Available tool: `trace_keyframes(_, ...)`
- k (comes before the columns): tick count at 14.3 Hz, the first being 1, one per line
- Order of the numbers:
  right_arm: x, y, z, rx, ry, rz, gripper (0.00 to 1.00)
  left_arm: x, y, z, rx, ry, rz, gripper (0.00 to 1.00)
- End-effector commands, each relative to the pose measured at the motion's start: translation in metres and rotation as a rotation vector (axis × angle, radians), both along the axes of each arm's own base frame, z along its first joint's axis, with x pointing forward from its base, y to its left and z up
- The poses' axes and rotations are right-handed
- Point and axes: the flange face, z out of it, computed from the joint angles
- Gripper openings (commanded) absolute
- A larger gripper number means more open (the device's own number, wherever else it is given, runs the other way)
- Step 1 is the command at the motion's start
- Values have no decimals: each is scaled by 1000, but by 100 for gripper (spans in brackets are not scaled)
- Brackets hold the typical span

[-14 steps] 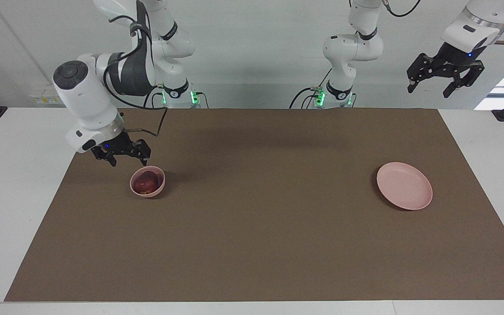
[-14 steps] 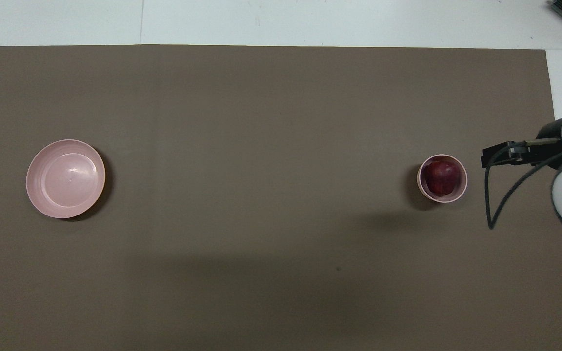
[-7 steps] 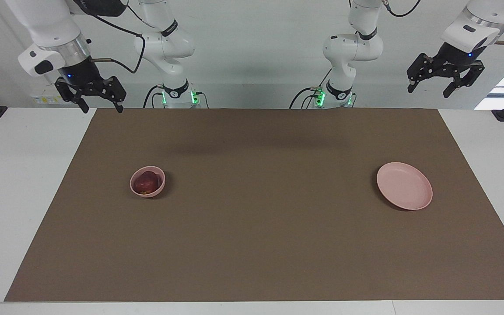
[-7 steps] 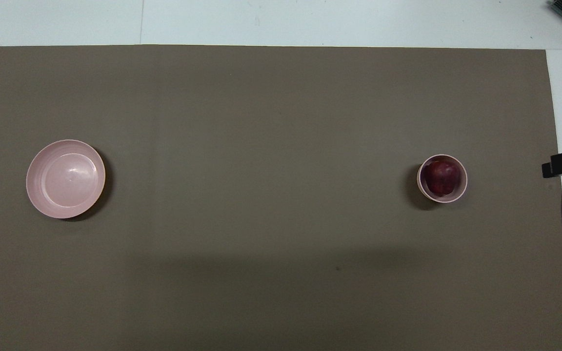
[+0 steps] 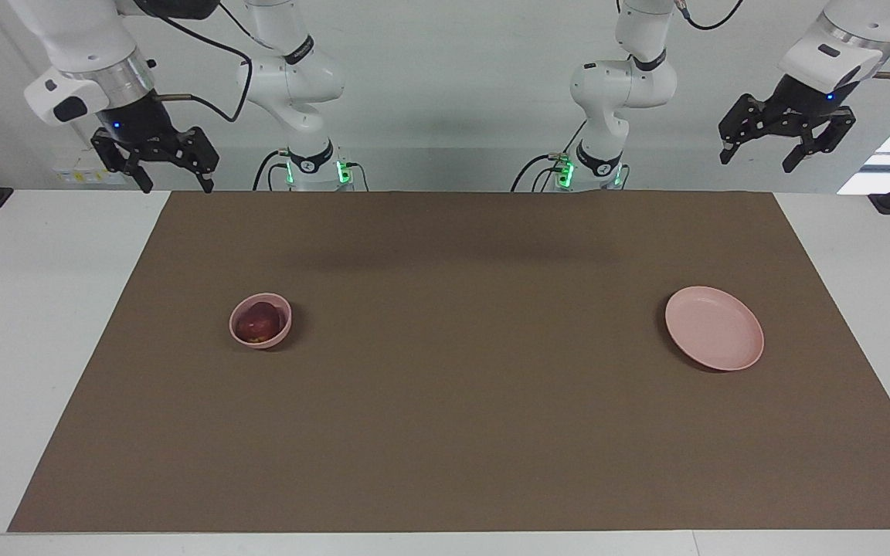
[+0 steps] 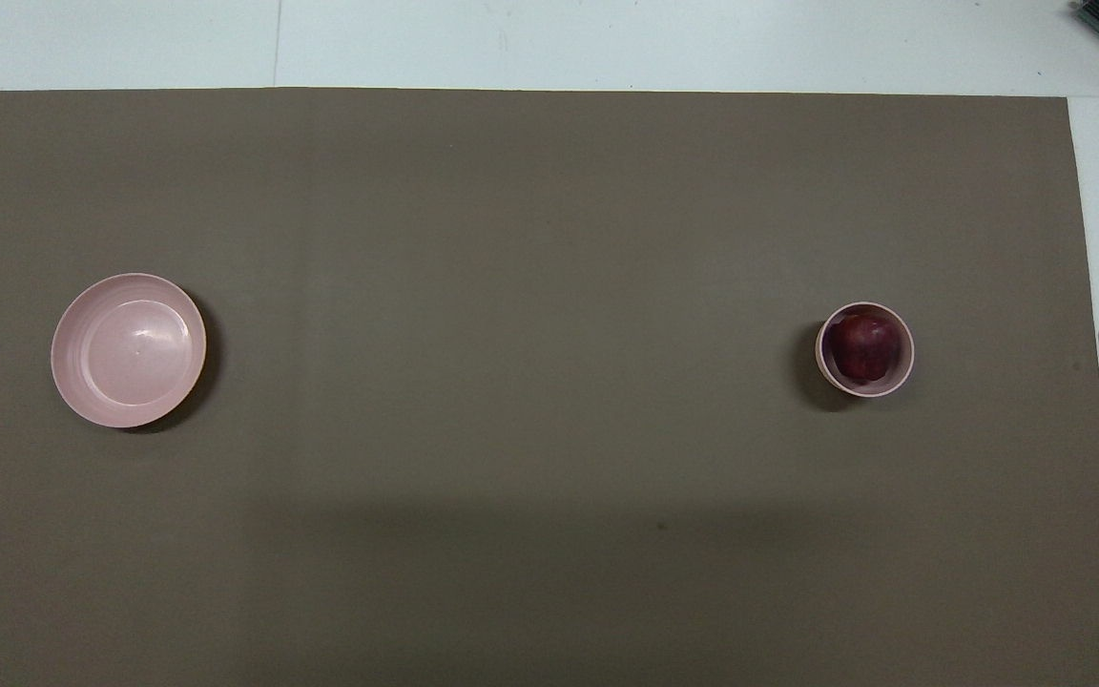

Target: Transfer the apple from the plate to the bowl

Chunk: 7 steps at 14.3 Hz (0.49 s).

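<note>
1. Step in hand, judged: task looks done, only parking left. Best handled by holding both arms raised and off the mat, no dip back toward the bowl, nothing nudged.
2. Right gripper: raised over the table edge at the right arm's end, jaws spread open, nothing held. Only a black tip at the frame edge in the overhead view.
3. Bowl: well below and forward of the right gripper, well apart from it, upright on the brown mat.
4. Apple: inside the bowl, filling most of it, dark red with a yellowish patch low down, top about level with the rim. Seated, no tilt seen in the bowl.
5. Left gripper: raised at the left arm's end, jaws open, empty, waiting.
6. Plate: below and forward of the left gripper, well apart, flat on the mat, nothing on it.
7. Bowl and plate well apart, one toward each end, bare mat between.
8. Risk, judged: low; apple snug in a deep bowl, roll-out unlikely unless bumped.
</note>
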Motion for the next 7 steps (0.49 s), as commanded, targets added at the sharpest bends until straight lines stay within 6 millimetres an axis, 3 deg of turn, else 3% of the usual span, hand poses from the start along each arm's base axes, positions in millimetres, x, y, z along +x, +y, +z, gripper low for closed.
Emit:
trace_keyframes(1, -13, -5, -5, -19, 23, 1, 100, -4, 2, 6, 9, 2, 0, 100)
trace_keyframes(7, -20, -4, -6, 9, 30, -13, 100, -4, 2, 6, 9, 2, 0, 100)
